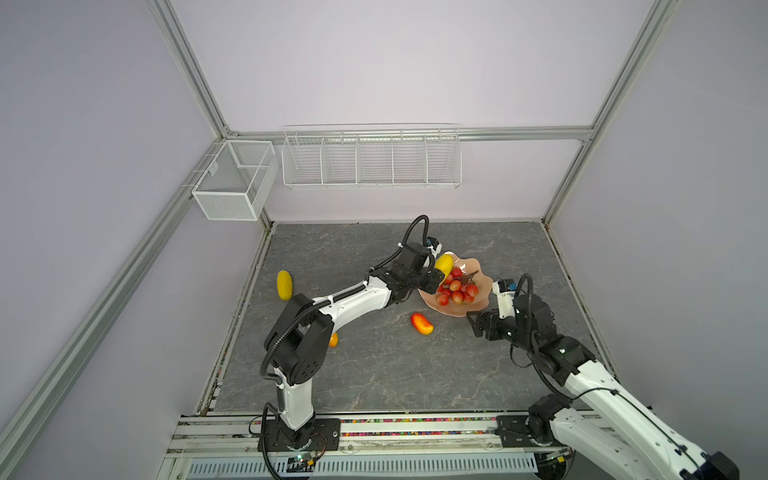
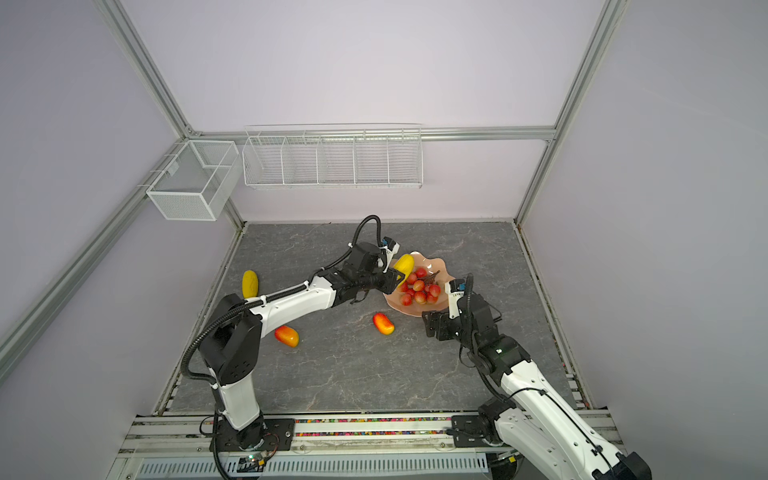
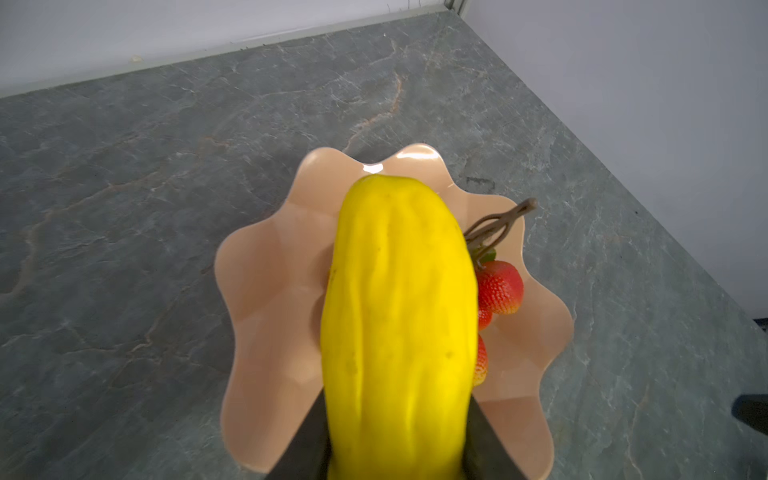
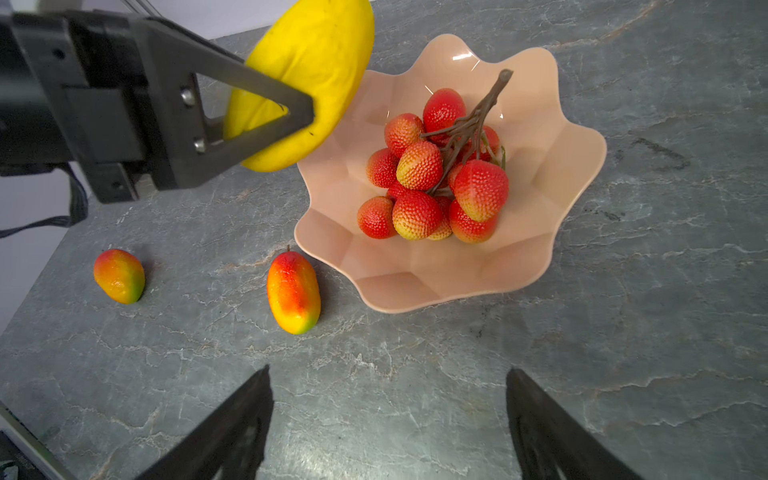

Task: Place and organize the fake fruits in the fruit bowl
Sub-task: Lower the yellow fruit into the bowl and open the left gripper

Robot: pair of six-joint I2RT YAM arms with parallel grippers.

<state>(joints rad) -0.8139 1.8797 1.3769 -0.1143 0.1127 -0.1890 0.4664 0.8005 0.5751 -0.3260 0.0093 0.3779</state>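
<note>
In my left wrist view the yellow fruit (image 3: 399, 324) I hold covers most of the lychee bunch (image 3: 498, 286); only a few berries and the stem peek out beside it. Its near end runs off the picture's edge, and my left fingers (image 3: 305, 453) show only as two dark wedges there. Whether the fruit touches the bowl (image 3: 266, 316) I cannot tell. In a top view my left arm (image 1: 299, 340) hides all but an orange sliver of one mango-shaped fruit (image 1: 333, 340). In my right wrist view my right fingers (image 4: 232, 432) are cut off at the edge, as is the yellow fruit's far end.
</note>
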